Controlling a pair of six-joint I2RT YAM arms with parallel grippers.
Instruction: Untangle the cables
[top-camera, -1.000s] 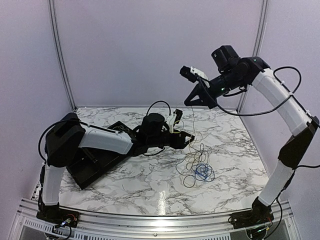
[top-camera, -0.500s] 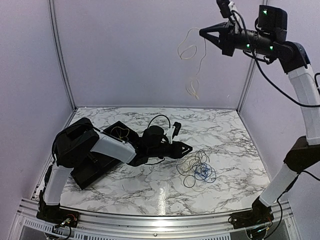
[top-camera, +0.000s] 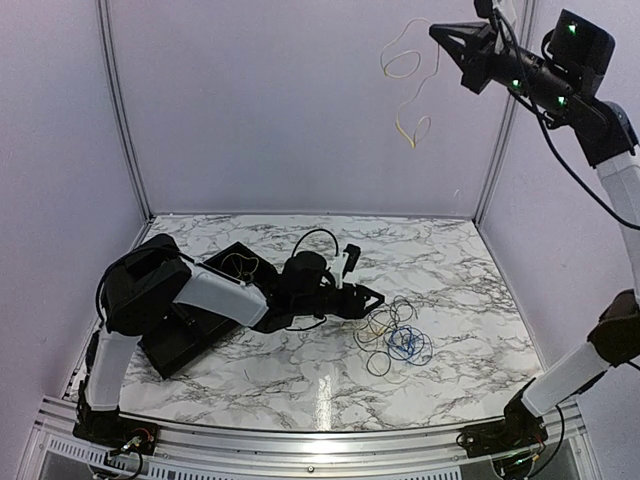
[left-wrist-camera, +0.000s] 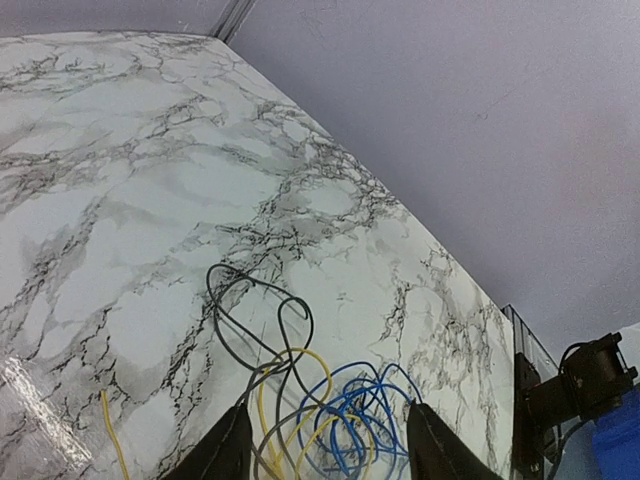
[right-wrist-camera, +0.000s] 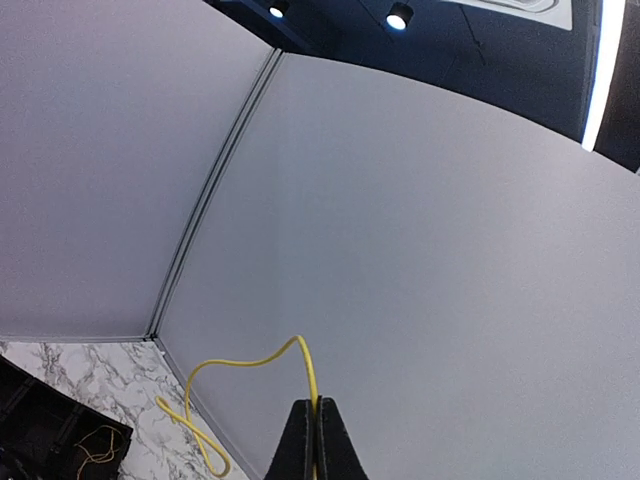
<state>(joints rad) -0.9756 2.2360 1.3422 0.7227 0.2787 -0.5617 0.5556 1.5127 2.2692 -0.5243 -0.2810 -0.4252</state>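
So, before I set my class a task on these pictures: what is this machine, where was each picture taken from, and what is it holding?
Two robot arms stand at a marble table. The wide picture comes from a camera above and behind them; the other two from cameras on their wrists. On the table lies a tangle of thin black, blue and yellow wires. The left gripper is low, its jaws open at that tangle's edge. The right gripper, high up, is shut on a yellow wire that hangs free.
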